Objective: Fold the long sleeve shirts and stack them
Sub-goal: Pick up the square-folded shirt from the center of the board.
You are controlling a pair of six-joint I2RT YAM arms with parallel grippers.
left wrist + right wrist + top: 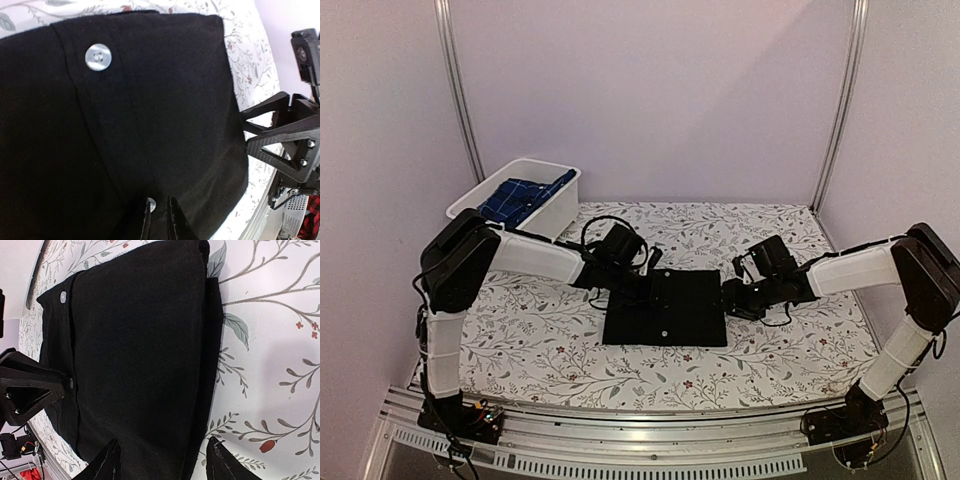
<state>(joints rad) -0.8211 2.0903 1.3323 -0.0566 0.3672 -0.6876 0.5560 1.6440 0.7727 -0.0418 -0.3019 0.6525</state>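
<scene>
The black long sleeve shirt (667,308) lies folded into a flat rectangle in the middle of the table, its button placket (98,56) facing up. My left gripper (648,285) is near its middle, jaws nearly together and pinching black cloth (160,202) beside a small pale button. My right gripper (728,298) is at the shirt's right edge and stands open (163,441), one finger over the black cloth (140,340) and the other over the tablecloth. The blue plaid shirt (525,195) lies bunched in the white tub.
The white plastic tub (560,205) stands at the back left, touching the floral tablecloth (790,350). Walls and metal posts close in the back and sides. Each wrist view shows the other gripper across the shirt: the right one (280,135), the left one (27,390).
</scene>
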